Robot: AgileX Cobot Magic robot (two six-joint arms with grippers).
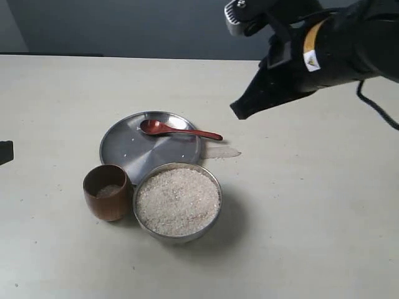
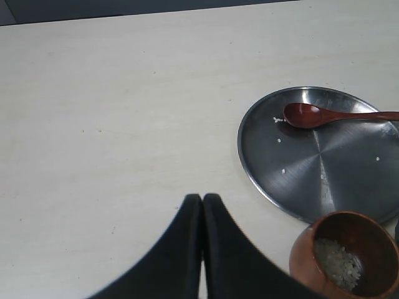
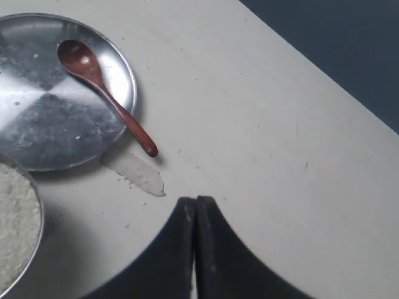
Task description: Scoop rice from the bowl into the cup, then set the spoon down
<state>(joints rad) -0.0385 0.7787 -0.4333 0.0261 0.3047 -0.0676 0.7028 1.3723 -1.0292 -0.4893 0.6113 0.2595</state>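
Spoon lies on plate, tip perhaps touching table.

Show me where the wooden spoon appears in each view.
Exterior view: the spoon lies across the steel plate, left of centre.
Left wrist view: on the plate, handle cut by the picture's edge.
Right wrist view: head on plate, handle tip past its rim.
Shared landmark: the plate.

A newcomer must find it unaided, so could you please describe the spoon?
On the pale table, find the flat steel plate beside the bowl of rice. The spoon lies across it, handle tip jutting past the rim. It is the only slim, glossy red-brown thing; the brown cup nearby is squat and round.
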